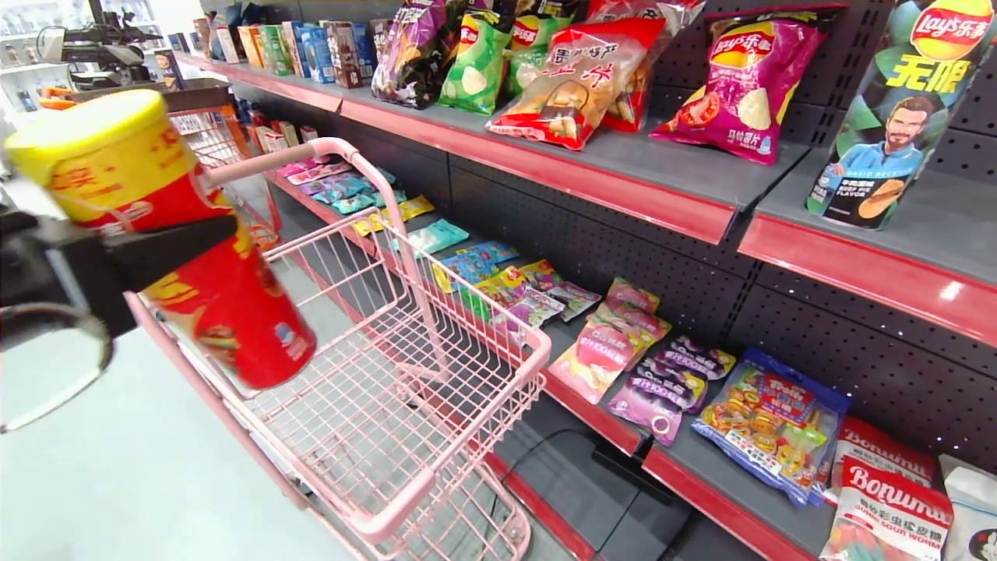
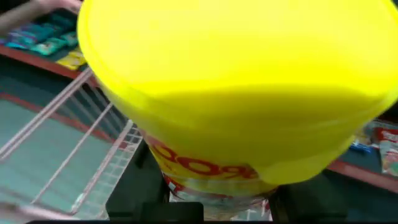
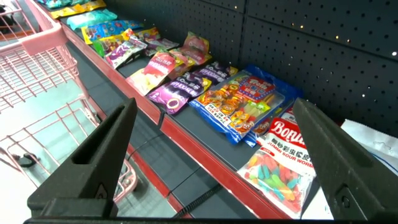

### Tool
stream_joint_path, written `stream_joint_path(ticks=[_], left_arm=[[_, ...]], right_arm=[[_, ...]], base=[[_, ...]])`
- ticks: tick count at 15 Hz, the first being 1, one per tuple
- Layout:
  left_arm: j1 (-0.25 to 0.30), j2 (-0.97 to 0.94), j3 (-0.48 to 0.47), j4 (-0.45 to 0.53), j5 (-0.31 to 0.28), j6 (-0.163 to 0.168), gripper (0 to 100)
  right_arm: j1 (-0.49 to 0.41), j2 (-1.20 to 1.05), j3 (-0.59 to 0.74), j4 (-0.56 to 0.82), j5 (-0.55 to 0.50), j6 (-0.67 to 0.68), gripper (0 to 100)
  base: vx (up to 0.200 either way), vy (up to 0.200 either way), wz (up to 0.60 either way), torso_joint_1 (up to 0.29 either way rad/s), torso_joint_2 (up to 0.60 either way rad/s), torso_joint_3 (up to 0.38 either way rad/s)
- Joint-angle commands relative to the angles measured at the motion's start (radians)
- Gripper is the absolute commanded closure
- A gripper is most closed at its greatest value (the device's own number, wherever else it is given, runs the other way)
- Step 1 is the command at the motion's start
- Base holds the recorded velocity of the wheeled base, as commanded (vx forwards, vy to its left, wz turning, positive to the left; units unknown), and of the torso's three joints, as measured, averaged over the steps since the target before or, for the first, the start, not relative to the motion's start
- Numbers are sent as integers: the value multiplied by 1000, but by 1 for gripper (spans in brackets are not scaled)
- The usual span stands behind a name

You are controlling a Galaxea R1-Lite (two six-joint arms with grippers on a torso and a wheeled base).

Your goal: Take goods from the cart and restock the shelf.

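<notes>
Closest to us is a red chip can point(image 1: 234, 319) with a yellow lid, tilted so that the lid leans up and to the left. Our left hand point(image 1: 187, 238) is clenched around its upper body, one dark finger crossing the label just below the lid. We hold the can in the air over the left side of the pink wire cart point(image 1: 537, 347), well apart from the shelf. From the left wrist the yellow lid looms large, with the cart's wires behind it.

Our right hand point(image 3: 214, 106) is released, its two black fingers spread wide with nothing between them, and it hangs in front of the lower shelf point(image 3: 205, 155).

We see the cart parked just beside the shelving. On the upper shelf point(image 1: 685, 175) stand a green bag point(image 1: 475, 62), a red bag point(image 1: 576, 86), a magenta bag point(image 1: 740, 86) and a tall dark green can point(image 1: 903, 117) at the right. On the lower shelf lie purple candy packets point(image 1: 670, 382), a blue packet point(image 1: 771, 425) and red-and-white gummy bags point(image 1: 888, 499).
</notes>
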Motion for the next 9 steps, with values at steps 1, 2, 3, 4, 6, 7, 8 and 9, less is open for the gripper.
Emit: stream_joint_path(ticks=[1, 2, 3, 4, 6, 7, 8, 9], left_arm=[[109, -364, 179, 81, 80, 63, 100], [135, -411, 204, 105, 82, 62, 100], [149, -445, 221, 130, 83, 60, 100], [150, -457, 228, 137, 83, 60, 100], [150, -480, 245, 150, 82, 60, 100], [149, -482, 250, 150, 82, 60, 100], [149, -482, 245, 150, 80, 59, 100], [149, -489, 254, 150, 76, 59, 100]], right_arm=[[0, 0, 0, 0, 2, 1, 0], [0, 0, 0, -2, 3, 4, 0], [0, 0, 0, 0, 3, 4, 0], [0, 0, 0, 0, 3, 4, 0], [0, 0, 0, 0, 3, 4, 0], [0, 0, 0, 0, 0, 1, 0], [0, 0, 0, 0, -1, -1, 0], [0, 0, 0, 0, -1, -1, 0]], base=[[0, 0, 0, 0, 0, 0], [0, 0, 0, 0, 0, 0], [0, 0, 0, 0, 0, 0], [0, 0, 0, 0, 0, 0], [0, 0, 0, 0, 0, 0], [0, 0, 0, 0, 0, 0], [0, 0, 0, 0, 0, 0], [0, 0, 0, 0, 0, 0]])
